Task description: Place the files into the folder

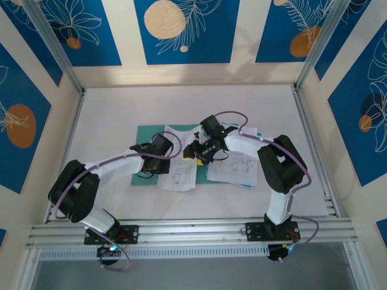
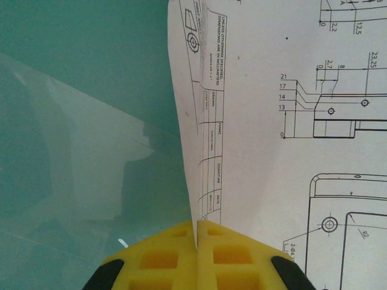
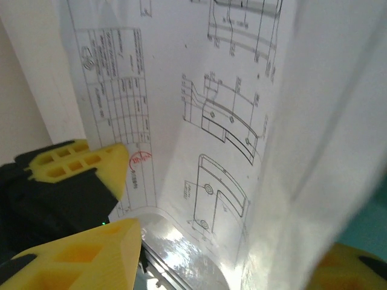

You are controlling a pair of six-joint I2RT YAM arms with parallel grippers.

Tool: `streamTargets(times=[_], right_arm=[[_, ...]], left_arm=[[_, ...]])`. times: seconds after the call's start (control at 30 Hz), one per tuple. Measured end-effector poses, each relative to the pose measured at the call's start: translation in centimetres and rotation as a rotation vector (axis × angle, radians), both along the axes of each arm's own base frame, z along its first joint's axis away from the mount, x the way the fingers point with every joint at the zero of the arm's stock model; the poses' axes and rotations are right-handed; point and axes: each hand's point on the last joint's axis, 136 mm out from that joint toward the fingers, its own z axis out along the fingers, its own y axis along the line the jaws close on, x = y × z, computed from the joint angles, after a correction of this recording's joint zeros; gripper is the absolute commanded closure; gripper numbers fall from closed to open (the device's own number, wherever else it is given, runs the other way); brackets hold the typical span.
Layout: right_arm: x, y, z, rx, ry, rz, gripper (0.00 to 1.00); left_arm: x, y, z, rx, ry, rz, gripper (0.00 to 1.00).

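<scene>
Yellow foam pads of the left gripper (image 2: 196, 228) are pinched tight on the edge of one printed sheet (image 2: 272, 121), lifting it into a curl above the teal folder (image 2: 78, 54). The right gripper (image 3: 130, 193) sits half open close to a curved drawing sheet, with the sheet's edge between its jaws. More files (image 1: 233, 169) lie on the right part of the folder. Best play, I'd say: hold that pinch firm, draw the sheet low and flat across the folder leaf, and let the right gripper steady the free edge without creasing it.
</scene>
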Motion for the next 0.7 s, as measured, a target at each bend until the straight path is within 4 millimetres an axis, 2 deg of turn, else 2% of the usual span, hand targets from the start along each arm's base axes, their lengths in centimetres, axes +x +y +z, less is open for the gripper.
streamTargets(times=[0.17,0.27,0.33,0.4,0.47,0.53,0.6,0.7], right_arm=[[-1.7,0.8,-0.2,-0.031,-0.014,0.044,0.55],[-2.3,1.0,-0.5,-0.048,-0.020,0.058,0.64],[-2.7,0.8,-1.0,-0.062,-0.017,0.062,0.72],[-2.9,0.4,-1.4,-0.082,-0.015,0.061,0.88],[-3.0,0.1,-1.6,-0.098,-0.018,0.057,1.00],[-2.9,-0.3,-1.6,-0.121,-0.033,0.057,1.00],[-2.6,-0.9,-1.4,-0.146,-0.059,0.052,1.00],[-2.0,-2.0,-0.4,-0.173,-0.110,0.043,1.00]], left_arm=[[-0.1,0.0,-0.2,-0.004,0.001,0.009,1.00],[-0.1,0.1,-0.3,-0.007,0.002,0.017,1.00],[-0.1,0.1,-0.3,-0.008,0.002,0.021,1.00],[-0.1,0.1,-0.3,-0.009,0.003,0.022,1.00],[-0.1,0.1,-0.3,-0.009,0.003,0.022,1.00],[-0.1,0.1,-0.3,-0.010,0.002,0.025,0.75],[-0.1,0.1,0.2,-0.019,-0.004,0.034,0.57],[0.2,0.6,1.7,-0.065,-0.029,0.062,0.53]])
